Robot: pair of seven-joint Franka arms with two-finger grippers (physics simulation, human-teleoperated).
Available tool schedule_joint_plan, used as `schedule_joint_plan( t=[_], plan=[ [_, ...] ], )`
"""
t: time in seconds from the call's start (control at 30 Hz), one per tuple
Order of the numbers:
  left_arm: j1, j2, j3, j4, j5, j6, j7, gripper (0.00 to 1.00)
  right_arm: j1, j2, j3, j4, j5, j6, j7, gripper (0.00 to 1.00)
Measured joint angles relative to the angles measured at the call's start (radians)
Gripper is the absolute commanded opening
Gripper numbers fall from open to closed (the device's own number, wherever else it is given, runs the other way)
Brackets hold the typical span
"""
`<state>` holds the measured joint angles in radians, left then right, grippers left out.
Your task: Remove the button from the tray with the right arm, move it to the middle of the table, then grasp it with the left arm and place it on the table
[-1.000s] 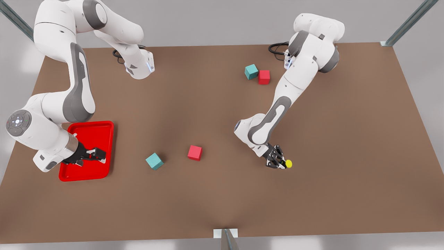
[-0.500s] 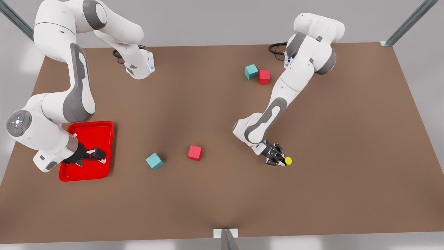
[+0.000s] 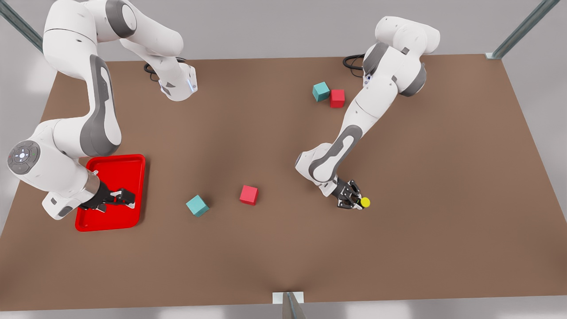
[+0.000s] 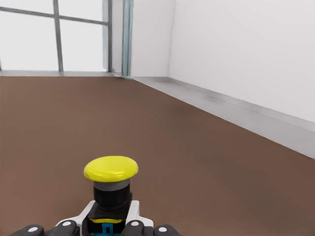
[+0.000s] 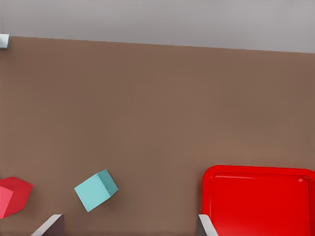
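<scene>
The button (image 3: 365, 202) has a yellow cap and a dark base. It sits between the fingers of my left gripper (image 3: 354, 201), right of the middle in the front view and low over the brown table (image 3: 443, 177). In the left wrist view the button (image 4: 110, 169) stands out of the left gripper (image 4: 109, 229), which is shut on its base. My right gripper (image 3: 120, 197) hangs open over the red tray (image 3: 133, 164) at the front view's left, with nothing between its fingers. The tray (image 5: 256, 196) lies below the right gripper's spread fingertips (image 5: 49, 224).
A teal cube (image 3: 197, 206) and a red cube (image 3: 249, 195) lie between the tray and the left gripper. Another teal cube (image 3: 321, 91) and red cube (image 3: 337, 98) sit at the back beside the left arm's base. Bare table stretches to the front view's right.
The left gripper has moved slightly back and toward the front view's left with the button in it. The right arm has not moved.
</scene>
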<state>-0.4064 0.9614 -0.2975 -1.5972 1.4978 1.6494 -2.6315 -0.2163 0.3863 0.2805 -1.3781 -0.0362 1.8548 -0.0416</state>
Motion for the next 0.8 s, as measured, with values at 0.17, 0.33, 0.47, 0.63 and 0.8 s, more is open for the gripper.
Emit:
schedule_joint_plan(
  t=[0.17, 0.33, 0.47, 0.63, 0.8],
  plan=[
    [0.0, 0.004, 0.0, 0.0, 0.007, -0.003, 0.004, 0.99, 0.002, -0.001, 0.0, 0.0, -0.001, 0.0, 0.0, 1.0],
    [-0.005, -0.002, 0.0, 0.001, 0.004, -0.008, 0.009, 0.99, 0.003, -0.001, 0.001, -0.001, -0.005, -0.001, 0.0, 1.0],
    [-0.011, -0.014, -0.003, 0.004, -0.003, -0.016, 0.02, 0.99, 0.002, 0.0, 0.001, 0.0, -0.008, 0.0, 0.0, 1.0],
    [-0.013, -0.071, -0.026, 0.001, -0.02, -0.043, 0.046, 0.99, 0.002, 0.0, 0.001, 0.0, -0.009, 0.0, 0.0, 1.0],
    [-0.012, -0.219, -0.055, 0.002, -0.121, -0.09, 0.111, 0.99, 0.003, -0.002, 0.001, 0.0, -0.009, -0.001, 0.0, 1.0]
  ],
)
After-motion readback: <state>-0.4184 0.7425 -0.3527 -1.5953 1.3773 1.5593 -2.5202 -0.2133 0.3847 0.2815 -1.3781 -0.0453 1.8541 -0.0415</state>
